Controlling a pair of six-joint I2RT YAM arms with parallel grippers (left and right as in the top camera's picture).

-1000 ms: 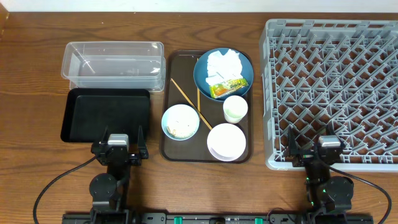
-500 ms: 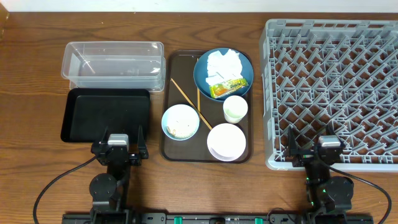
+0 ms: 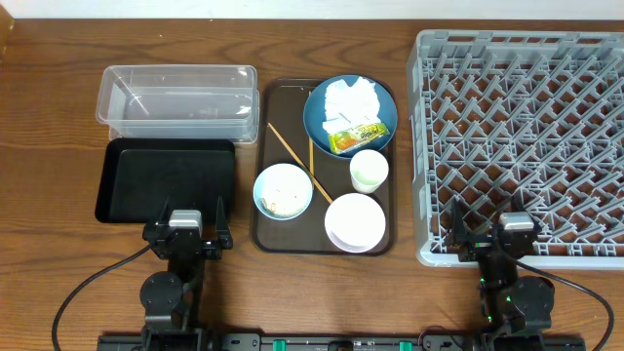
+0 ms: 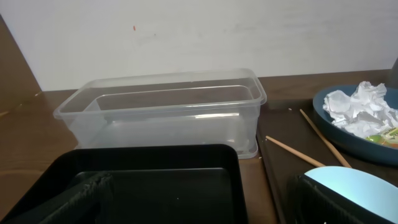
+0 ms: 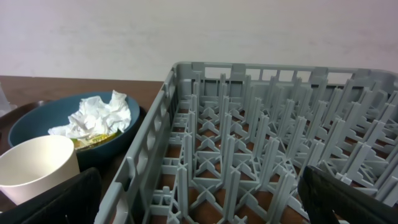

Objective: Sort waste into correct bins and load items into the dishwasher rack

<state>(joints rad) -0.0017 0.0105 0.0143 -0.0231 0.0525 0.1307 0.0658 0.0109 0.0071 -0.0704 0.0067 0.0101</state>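
Observation:
A dark blue plate holds crumpled white napkins and a yellow-green snack wrapper. Next to it on the brown tray lie two chopsticks, a light blue bowl with rice grains, a small white cup and a white bowl. The clear tub and black tray sit at left, the grey rack at right. My left gripper is open and empty at the black tray's near edge. My right gripper is open and empty at the rack's near edge.
The dark brown serving tray lies between the bins and the rack. A pale wall stands behind the table in both wrist views. Bare wooden tabletop surrounds everything.

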